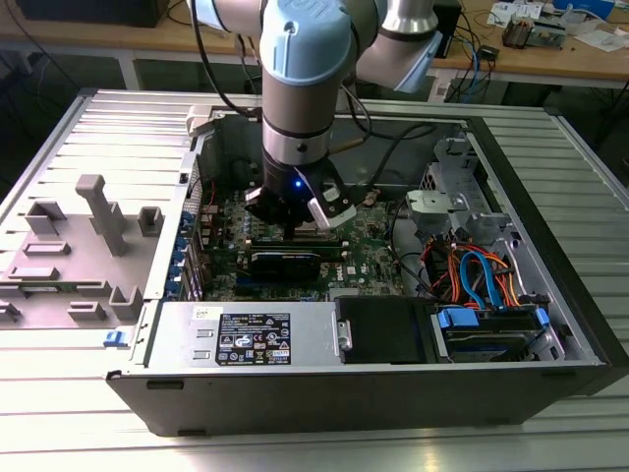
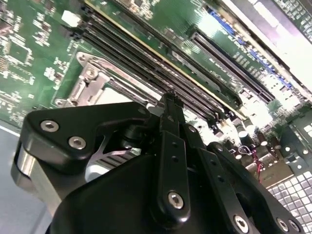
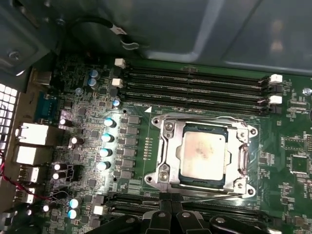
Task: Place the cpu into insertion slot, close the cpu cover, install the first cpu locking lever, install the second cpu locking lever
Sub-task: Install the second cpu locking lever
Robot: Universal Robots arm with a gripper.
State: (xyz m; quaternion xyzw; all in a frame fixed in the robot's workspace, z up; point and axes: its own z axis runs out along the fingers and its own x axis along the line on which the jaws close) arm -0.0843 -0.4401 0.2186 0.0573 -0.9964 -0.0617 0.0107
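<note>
Robotics lab/workshop, open PC case (image 1: pixel 550 295) on slatted alu bench (image 1: pixel 88 423), cluttered wood desks (image 1: pixel 550 49) behind

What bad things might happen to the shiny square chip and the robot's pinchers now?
1. The gripper hangs right at the edge of the cpu cover, beside the memory slots. A small slip sideways might scrape them.
2. The cpu already lies in the insertion slot with the cover down over it. Pressing crookedly might bend the thin lever along the near edge.
</note>
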